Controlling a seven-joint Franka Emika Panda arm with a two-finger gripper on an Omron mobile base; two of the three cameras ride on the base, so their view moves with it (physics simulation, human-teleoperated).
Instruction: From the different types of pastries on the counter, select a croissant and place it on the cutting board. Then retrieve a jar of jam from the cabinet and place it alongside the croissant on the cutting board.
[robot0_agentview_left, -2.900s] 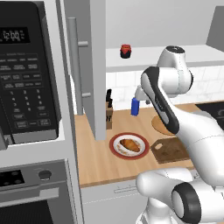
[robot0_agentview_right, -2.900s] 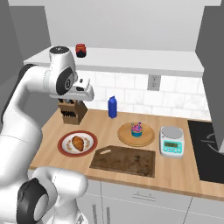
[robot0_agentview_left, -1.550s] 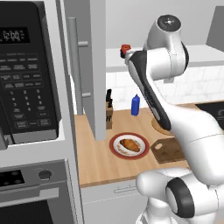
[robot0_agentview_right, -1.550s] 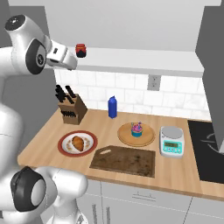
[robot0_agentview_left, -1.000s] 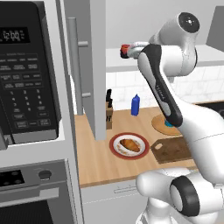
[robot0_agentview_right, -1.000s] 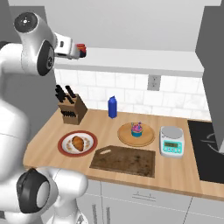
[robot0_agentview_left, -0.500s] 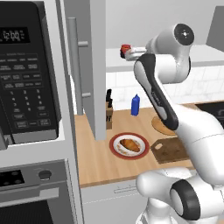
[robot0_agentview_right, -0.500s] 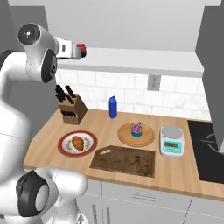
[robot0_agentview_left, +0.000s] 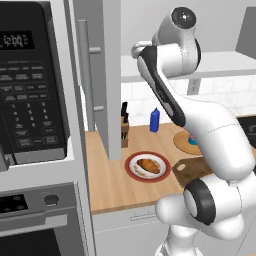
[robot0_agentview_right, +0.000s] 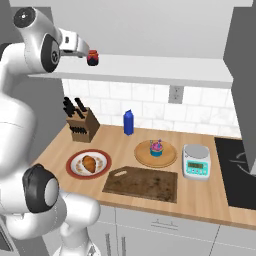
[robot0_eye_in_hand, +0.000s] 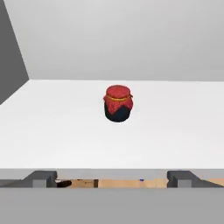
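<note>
The jar of jam, dark with a red cloth cover, stands upright on the white shelf of the cabinet, also seen as the jar of jam. My gripper is open at the shelf's front edge, level with the jar and short of it, nothing between its fingertips. From the right base view the gripper sits just left of the jar. The croissant lies on a red-rimmed plate. The cutting board is bare. The cupcake sits on a round wooden plate.
The open cabinet door with its bar handle hangs left of the arm. A knife block, a blue bottle and a kitchen scale stand on the counter. A microwave is at far left.
The arm has swung up from over the counter to shelf height, bringing the hand to the jar's level. Over the last second the whole arm shifted, hand included; the jaws stayed open.
</note>
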